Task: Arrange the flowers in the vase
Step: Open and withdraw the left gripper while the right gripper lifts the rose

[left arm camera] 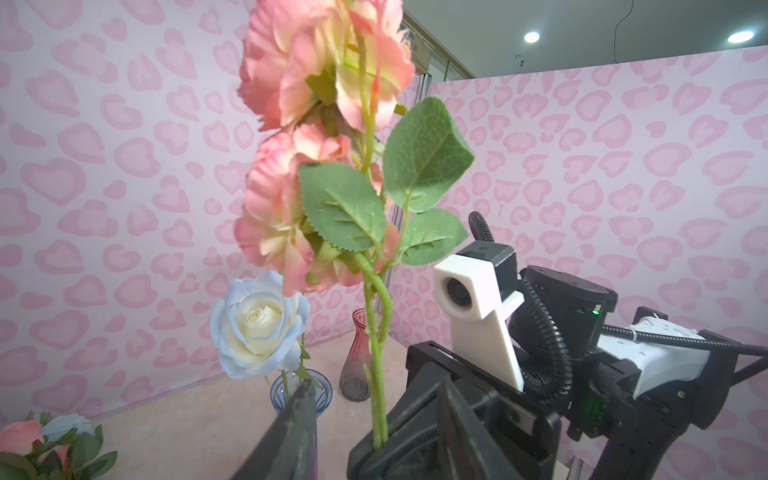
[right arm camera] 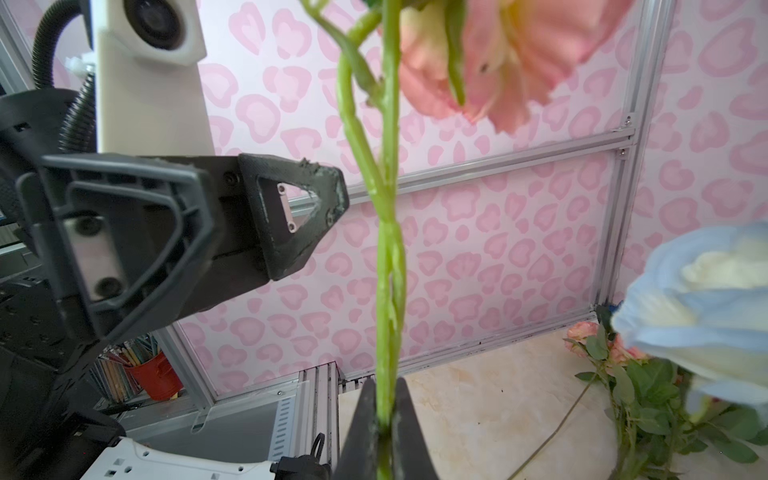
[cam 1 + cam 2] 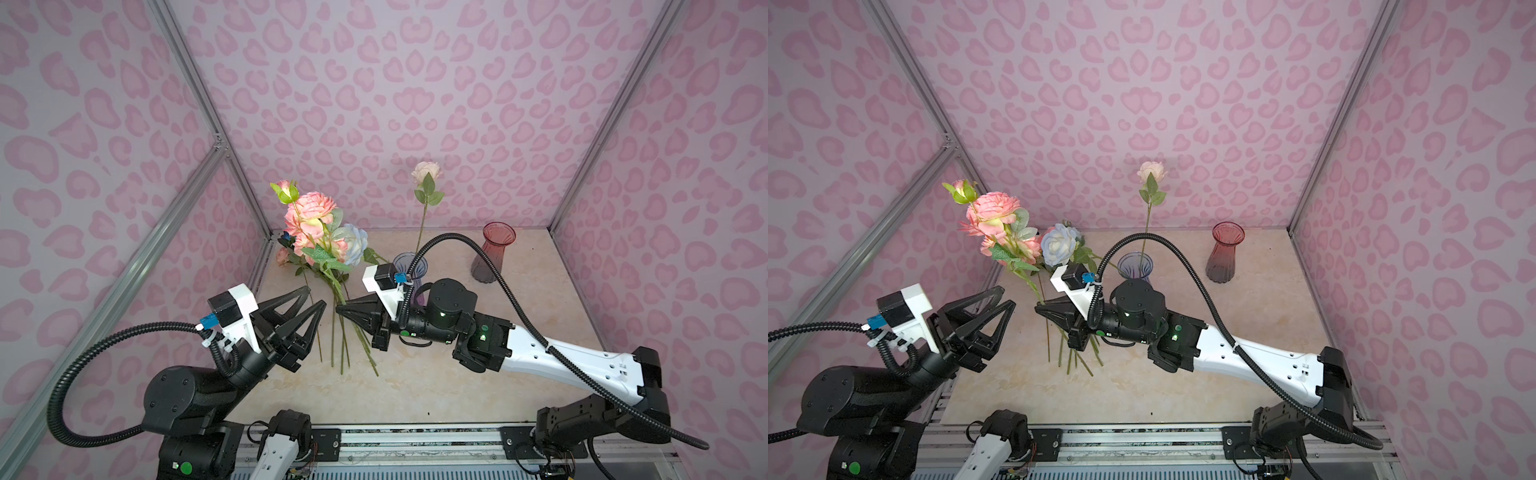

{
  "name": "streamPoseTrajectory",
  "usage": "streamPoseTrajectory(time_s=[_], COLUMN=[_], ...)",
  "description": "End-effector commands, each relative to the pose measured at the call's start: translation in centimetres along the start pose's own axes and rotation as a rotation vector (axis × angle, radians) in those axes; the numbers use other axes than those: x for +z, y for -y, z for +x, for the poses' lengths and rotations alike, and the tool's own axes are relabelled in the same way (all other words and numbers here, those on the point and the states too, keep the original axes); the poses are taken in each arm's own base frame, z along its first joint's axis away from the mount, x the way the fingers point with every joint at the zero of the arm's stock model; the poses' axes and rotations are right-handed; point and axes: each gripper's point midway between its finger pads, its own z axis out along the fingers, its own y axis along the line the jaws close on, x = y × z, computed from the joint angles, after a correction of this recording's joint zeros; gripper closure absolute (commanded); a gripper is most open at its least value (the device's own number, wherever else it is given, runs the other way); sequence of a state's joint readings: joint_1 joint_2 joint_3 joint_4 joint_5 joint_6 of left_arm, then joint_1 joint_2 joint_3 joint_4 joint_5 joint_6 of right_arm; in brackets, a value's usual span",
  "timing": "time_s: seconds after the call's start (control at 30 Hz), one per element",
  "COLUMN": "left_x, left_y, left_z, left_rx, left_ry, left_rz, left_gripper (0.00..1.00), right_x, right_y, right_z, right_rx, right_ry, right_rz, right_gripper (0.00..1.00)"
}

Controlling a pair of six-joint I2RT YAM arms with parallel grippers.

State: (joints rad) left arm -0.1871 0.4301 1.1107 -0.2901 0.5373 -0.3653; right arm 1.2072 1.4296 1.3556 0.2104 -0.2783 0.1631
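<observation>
Fingers (image 2: 360, 428) of the level right gripper (image 3: 340, 309) pinch a knobbly green stem (image 2: 390, 249) under frilly coral blooms (image 3: 309, 210). Facing their tips, the left gripper (image 3: 316, 296) holds triangular black jaws half-open, empty.

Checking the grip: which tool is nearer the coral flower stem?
Right. The right tool is shut on the coral flower stem; the left tool stands open beside it, apart, left of the stem in a top view.
</observation>
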Motion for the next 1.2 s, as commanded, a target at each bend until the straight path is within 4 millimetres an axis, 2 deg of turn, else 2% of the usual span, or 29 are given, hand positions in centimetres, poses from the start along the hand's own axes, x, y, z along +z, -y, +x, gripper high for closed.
streamPoseTrajectory(time_s=[0.0,0.13,0.23,0.4,0.57,0.67,0.73,0.87,0.97,1.17], left_x=[-0.1,0.0,-0.2,0.1,0.5,1.0,1.5,2.1,2.2,1.9], left_y=[-0.9,-4.2,-5.8,-6.8,-7.6,-8.3,-8.8,-9.8,-10.5,-11.6], left_z=[-0.5,0.5,0.6,1.3,2.2,2.9,3.5,4.8,5.8,7.8], left_rx=[0.009,-0.044,-0.057,-0.055,-0.055,-0.066,-0.081,-0.099,-0.11,-0.123], left_ry=[0.029,0.036,0.054,0.035,0.013,-0.002,-0.015,-0.041,-0.059,-0.09], left_rz=[-0.054,-0.207,-0.291,-0.321,-0.343,-0.352,-0.358,-0.373,-0.391,-0.433], left_gripper=[0.52,0.57,0.58,0.57,0.57,0.57,0.57,0.57,0.57,0.57], right_x=[-1.1,-2.9,-4.5,-7.4,-10.9,-12.9,-14.0,-14.9,-15.0,-14.2], right_y=[1.1,3.0,4.1,5.6,7.4,9.3,11.6,15.2,17.3,21.4], right_z=[-0.8,-1.6,-2.9,-5.1,-6.2,-6.9,-7.0,-7.3,-8.4,-10.4], right_rx=[-0.078,-0.206,-0.258,-0.281,-0.251,-0.245,-0.225,-0.232,-0.258,-0.243], right_ry=[0.014,0.007,0.018,0.039,0.062,0.091,0.123,0.198,0.264,0.361], right_rz=[0.081,0.216,0.279,0.346,0.409,0.481,0.542,0.609,0.644,0.663], right_gripper=[1.0,1.0,1.0,1.0,1.0,1.0,1.0,1.0,1.0,1.0])
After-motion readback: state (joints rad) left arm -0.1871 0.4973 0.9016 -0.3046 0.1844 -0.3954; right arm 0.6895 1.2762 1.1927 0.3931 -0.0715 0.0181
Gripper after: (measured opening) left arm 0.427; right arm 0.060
